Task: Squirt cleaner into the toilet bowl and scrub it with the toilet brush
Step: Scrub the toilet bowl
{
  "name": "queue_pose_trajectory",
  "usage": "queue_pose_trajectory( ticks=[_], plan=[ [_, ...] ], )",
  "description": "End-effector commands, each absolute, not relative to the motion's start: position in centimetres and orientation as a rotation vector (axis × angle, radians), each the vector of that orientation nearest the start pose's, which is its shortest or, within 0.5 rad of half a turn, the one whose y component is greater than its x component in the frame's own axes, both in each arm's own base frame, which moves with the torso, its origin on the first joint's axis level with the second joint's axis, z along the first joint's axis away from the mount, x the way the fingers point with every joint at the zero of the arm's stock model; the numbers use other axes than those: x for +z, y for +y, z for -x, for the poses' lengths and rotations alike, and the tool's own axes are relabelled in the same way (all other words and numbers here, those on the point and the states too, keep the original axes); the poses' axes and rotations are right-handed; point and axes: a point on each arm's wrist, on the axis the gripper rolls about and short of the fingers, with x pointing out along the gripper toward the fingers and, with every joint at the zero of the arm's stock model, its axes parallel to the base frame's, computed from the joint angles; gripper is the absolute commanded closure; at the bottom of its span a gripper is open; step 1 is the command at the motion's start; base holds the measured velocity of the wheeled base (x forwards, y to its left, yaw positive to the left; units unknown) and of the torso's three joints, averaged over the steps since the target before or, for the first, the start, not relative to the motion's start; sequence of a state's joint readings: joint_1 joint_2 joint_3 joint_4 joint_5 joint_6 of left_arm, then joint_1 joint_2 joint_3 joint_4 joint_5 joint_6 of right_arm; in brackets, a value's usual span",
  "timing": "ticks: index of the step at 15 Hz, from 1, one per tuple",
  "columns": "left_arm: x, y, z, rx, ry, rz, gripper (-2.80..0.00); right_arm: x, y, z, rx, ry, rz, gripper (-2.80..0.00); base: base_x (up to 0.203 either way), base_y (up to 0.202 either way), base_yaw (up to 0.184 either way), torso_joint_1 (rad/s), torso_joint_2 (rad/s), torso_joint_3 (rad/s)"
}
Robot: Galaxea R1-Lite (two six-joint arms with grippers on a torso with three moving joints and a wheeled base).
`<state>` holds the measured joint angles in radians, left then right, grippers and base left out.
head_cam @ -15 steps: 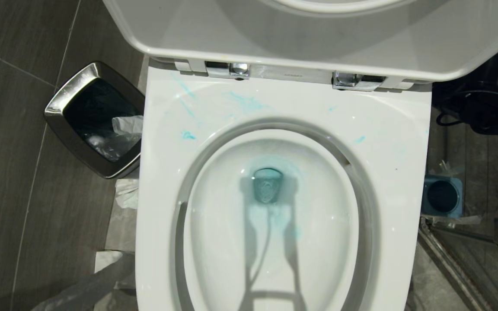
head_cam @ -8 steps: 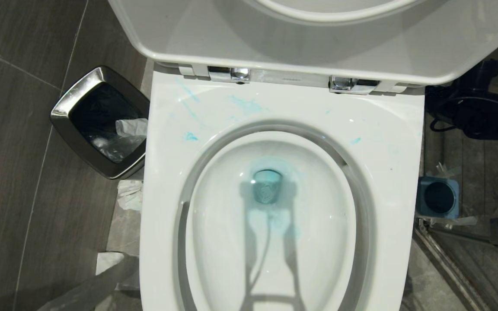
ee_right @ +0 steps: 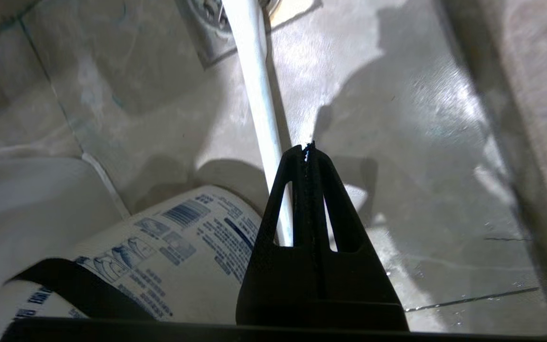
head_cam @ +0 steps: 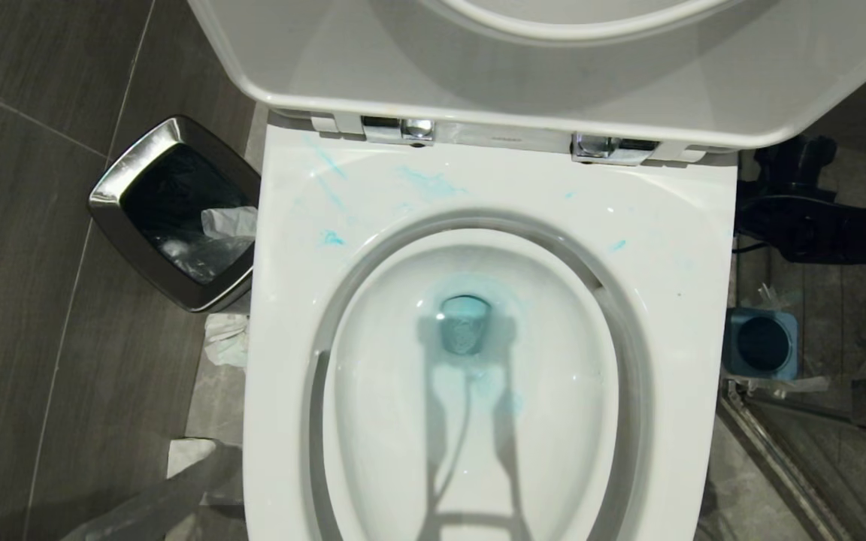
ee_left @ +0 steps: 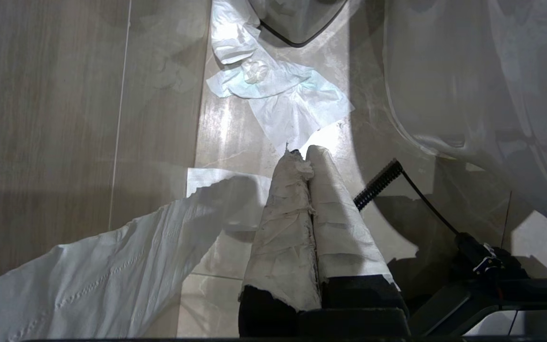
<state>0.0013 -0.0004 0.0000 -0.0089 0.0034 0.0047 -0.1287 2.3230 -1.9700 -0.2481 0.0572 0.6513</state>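
Observation:
The white toilet bowl (head_cam: 673, 248) fills the head view with its seat and lid up. Turquoise cleaner (head_cam: 433, 182) streaks the back rim and tints the water round the drain (head_cam: 466, 323). A small blue holder (head_cam: 762, 344) stands empty on the floor to the bowl's right. In the right wrist view my right gripper (ee_right: 306, 148) is shut on nothing, low over wet floor tiles. Just behind it lies a slim white handle, the toilet brush (ee_right: 257, 95), beside a white bottle with blue print (ee_right: 178, 247). My left gripper (ee_left: 304, 154), fingers wrapped in tissue, hangs shut beside the bowl's base.
A chrome-rimmed bin (head_cam: 177, 214) with a liner stands left of the bowl. Crumpled tissue (ee_left: 278, 90) lies on the floor there, with a long sheet (ee_left: 102, 270) nearer me. Black arm parts and cable (head_cam: 809, 218) sit at the right by a shower track (head_cam: 779, 458).
The whole head view shifted slightly early on, so the camera moved. The black arm parts at the right edge have since dropped lower in view. Bowl, bin and holder are unmoved.

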Motion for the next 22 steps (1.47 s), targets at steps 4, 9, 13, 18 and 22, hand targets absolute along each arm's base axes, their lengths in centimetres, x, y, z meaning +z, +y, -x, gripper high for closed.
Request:
queue_pose_trajectory(
  ticks=[4, 9, 13, 18, 22],
  plan=[
    [7.4, 0.0, 2.2, 0.003, -0.003, -0.008, 0.0, 21.3, -4.0, -49.7, -0.044, 0.109, -0.662, 0.0, 0.0, 0.0, 0.0, 0.0, 0.0, 0.0],
    [7.4, 0.0, 2.2, 0.003, 0.0, -0.006, 0.0, 18.2, -1.6, -51.1, -0.02, 0.184, -0.654, 0.0, 0.0, 0.0, 0.0, 0.0, 0.0, 0.0],
    [7.4, 0.0, 2.2, 0.0, -0.002, -0.009, 0.0, 16.7, -1.6, -51.5, -0.036, 0.214, -0.651, 0.0, 0.0, 0.0, 0.0, 0.0, 0.0, 0.0],
    [7.4, 0.0, 2.2, 0.0, -0.003, -0.015, 0.0, 15.4, -1.5, -50.3, -0.061, 0.292, -0.653, 0.0, 0.0, 0.0, 0.0, 0.0, 0.0, 0.0],
    [7.4, 0.0, 2.2, 0.0, -0.003, -0.02, 0.0, 14.2, -1.2, -48.7, -0.073, 0.372, -0.657, 0.0, 0.0, 0.0, 0.0, 0.0, 0.0, 0.0]
  ],
)
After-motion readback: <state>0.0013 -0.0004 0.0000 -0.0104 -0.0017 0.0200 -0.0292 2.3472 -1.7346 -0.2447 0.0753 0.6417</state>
